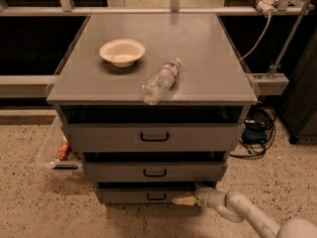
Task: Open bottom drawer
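Table: a grey metal table with a flat top and three drawers stacked under its front edge, each front narrower than the one above.
Bottom drawer: the bottom drawer is the lowest and narrowest front, just above the floor and centred beneath the table's front edge. A dark strip of shadow runs along its top.
Handle: a small black loop handle sits at the middle of the bottom drawer's front.
Gripper: the cream-tipped gripper is low down, below the table's front right corner. It points left along the bottom drawer's front, its tip just to the right of the handle and apart from it.
Gripper state: it is spread wide open. It holds nothing that can be seen.
Arm: the pale grey arm comes in from the lower right, close to the floor.
Middle drawer: the middle drawer has a black handle at its centre.
Top drawer: the top drawer is the widest and tallest front, directly under the table's front edge.
Bowl: a cream bowl stands upright on the table, towards the left edge.
Bottle: a clear plastic bottle lies on its side near the middle of the front edge, one end close to that edge.
Floor: speckled floor, with a clear bin beside the table's left side and dark cables by its right side.
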You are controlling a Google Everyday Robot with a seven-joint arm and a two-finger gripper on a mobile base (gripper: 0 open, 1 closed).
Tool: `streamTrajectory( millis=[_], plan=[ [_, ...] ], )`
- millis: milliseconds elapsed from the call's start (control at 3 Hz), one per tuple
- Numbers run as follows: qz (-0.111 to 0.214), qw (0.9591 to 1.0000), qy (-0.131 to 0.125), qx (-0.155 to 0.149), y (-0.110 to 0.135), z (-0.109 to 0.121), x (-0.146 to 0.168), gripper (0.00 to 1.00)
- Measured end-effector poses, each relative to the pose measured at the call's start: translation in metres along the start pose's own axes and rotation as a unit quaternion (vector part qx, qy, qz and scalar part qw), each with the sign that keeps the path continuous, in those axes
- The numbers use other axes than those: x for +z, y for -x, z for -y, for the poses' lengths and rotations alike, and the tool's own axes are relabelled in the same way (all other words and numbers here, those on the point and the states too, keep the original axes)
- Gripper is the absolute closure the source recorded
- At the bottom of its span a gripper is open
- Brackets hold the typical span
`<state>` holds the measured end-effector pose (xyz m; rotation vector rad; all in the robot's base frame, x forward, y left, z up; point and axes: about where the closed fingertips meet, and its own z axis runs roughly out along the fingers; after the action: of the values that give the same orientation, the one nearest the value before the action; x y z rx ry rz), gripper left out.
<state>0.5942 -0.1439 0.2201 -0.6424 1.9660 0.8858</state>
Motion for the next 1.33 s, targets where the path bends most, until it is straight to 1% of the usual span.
streamTrajectory(
  millis=[1000,1333],
  plan=[
    [-0.009,0.9999,0.008,0.010,0.0026,-0.0039,0.0038,0.00],
    [-0.019,0.9996,0.010,0.016,0.0048,-0.0006,0.0050,0.00]
  ],
)
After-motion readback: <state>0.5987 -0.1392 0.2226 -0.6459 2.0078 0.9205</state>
